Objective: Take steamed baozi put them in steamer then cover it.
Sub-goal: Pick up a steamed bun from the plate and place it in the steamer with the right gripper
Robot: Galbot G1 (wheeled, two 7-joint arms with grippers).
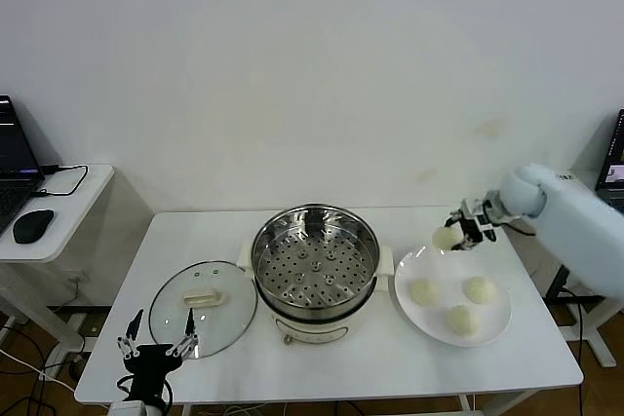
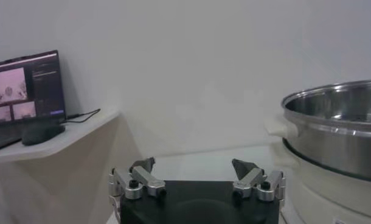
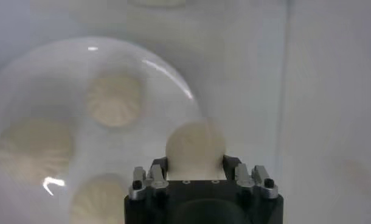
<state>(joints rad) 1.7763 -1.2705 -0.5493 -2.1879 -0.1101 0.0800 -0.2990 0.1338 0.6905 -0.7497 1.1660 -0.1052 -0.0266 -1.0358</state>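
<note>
Right pincer (image 1: 458, 234) holds one baozi (image 1: 446, 237) above the plate's (image 1: 499, 321) far-left rim.

Three baozi (image 1: 423, 291) remain on the plate, just right of the open steamer (image 1: 315, 262) at table (image 1: 390, 367) centre. The cover (image 1: 203, 295) lies flat to the steamer's left, touching it. The right arm reaches in from the table's right edge. The left pincer (image 1: 156, 336) hangs spread wide at the front edge, near the cover.
</note>
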